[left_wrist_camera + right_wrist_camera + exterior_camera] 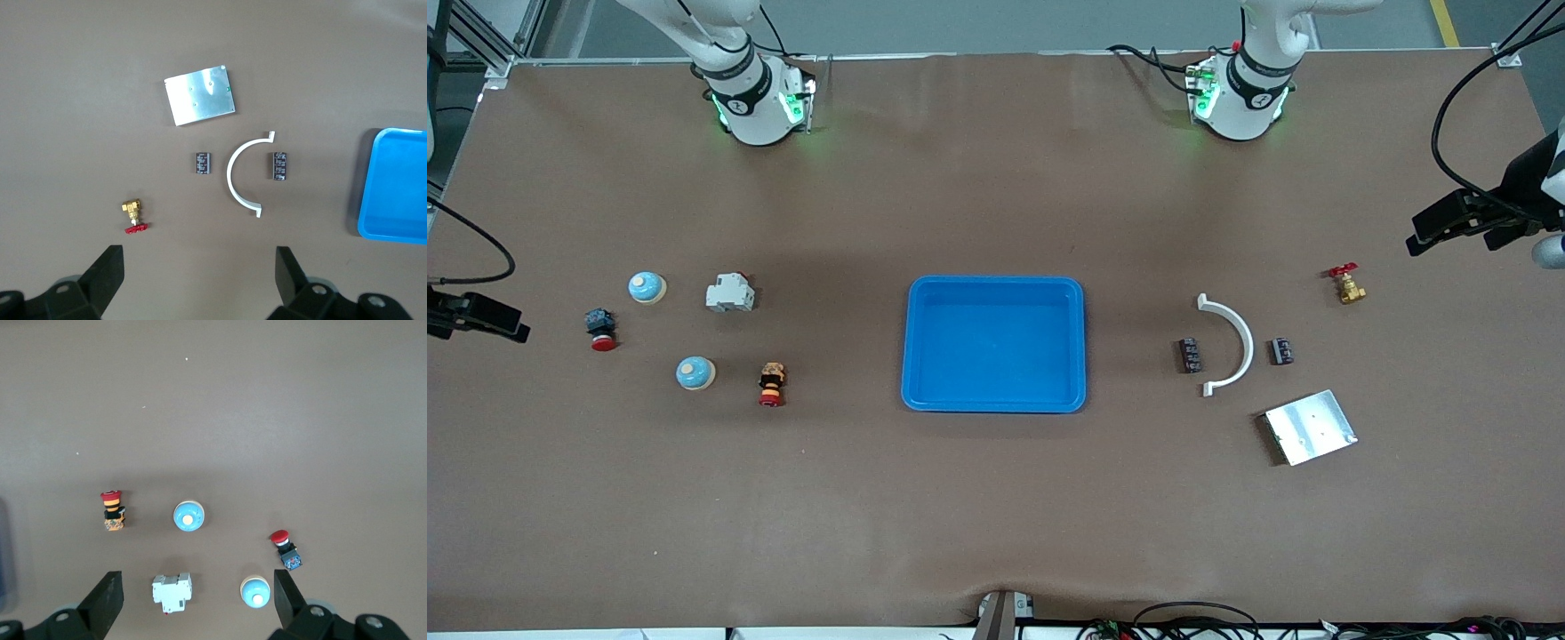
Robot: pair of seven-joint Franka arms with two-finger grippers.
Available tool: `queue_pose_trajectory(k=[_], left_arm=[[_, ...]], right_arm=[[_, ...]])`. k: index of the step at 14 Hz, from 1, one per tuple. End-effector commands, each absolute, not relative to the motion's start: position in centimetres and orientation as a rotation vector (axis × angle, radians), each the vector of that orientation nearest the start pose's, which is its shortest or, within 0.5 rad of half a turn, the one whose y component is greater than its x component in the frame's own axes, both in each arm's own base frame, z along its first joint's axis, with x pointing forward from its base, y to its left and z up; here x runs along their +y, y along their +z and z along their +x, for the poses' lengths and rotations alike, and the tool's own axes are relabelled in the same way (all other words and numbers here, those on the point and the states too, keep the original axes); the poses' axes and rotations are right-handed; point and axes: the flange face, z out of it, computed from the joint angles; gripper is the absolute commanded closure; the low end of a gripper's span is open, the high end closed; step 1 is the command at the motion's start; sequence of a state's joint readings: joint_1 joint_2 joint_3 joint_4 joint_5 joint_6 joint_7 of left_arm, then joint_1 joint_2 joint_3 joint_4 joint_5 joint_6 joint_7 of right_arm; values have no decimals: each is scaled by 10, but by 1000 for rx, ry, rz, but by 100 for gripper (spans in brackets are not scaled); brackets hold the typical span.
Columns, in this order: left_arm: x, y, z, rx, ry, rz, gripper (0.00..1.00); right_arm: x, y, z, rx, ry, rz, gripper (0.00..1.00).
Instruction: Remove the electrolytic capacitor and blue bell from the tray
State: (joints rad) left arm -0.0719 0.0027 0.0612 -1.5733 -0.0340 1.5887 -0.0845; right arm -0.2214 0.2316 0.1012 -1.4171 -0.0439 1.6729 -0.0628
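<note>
Two blue bells stand toward the right arm's end of the table, one (pixel 647 287) farther from the front camera than the other (pixel 695 373). Two small black capacitors (pixel 1190 356) (pixel 1282 351) lie toward the left arm's end, either side of a white arc. An empty blue tray (pixel 996 347) sits mid-table. My left gripper (pixel 199 267) is open and empty, high over the table near the capacitors (pixel 203 162) (pixel 280 165). My right gripper (pixel 197 587) is open and empty, high over a bell (pixel 255 592) and a white breaker. Both grippers show in the front view.
Near the bells are a white circuit breaker (pixel 730 293) and two red-button switches (pixel 601 329) (pixel 772 384). Near the capacitors are the white arc (pixel 1232 342), a metal plate (pixel 1310 428) and a brass valve (pixel 1348 285). Black devices overhang both table ends (pixel 480 317) (pixel 1476 218).
</note>
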Motion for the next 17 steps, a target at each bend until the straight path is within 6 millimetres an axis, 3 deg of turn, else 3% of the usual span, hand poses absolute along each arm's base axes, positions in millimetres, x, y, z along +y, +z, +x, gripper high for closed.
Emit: queue_pose_trajectory(k=[1, 5, 17], left_arm=[[-12, 627, 553, -92, 18, -3158, 0], [-14, 624, 554, -89, 29, -3165, 0], [-9, 620, 557, -82, 38, -3163, 0]], right_arm=[[-69, 594, 608, 66, -14, -3162, 0], [-32, 620, 594, -22, -26, -3168, 0], [-16, 632, 582, -51, -34, -3170, 0]])
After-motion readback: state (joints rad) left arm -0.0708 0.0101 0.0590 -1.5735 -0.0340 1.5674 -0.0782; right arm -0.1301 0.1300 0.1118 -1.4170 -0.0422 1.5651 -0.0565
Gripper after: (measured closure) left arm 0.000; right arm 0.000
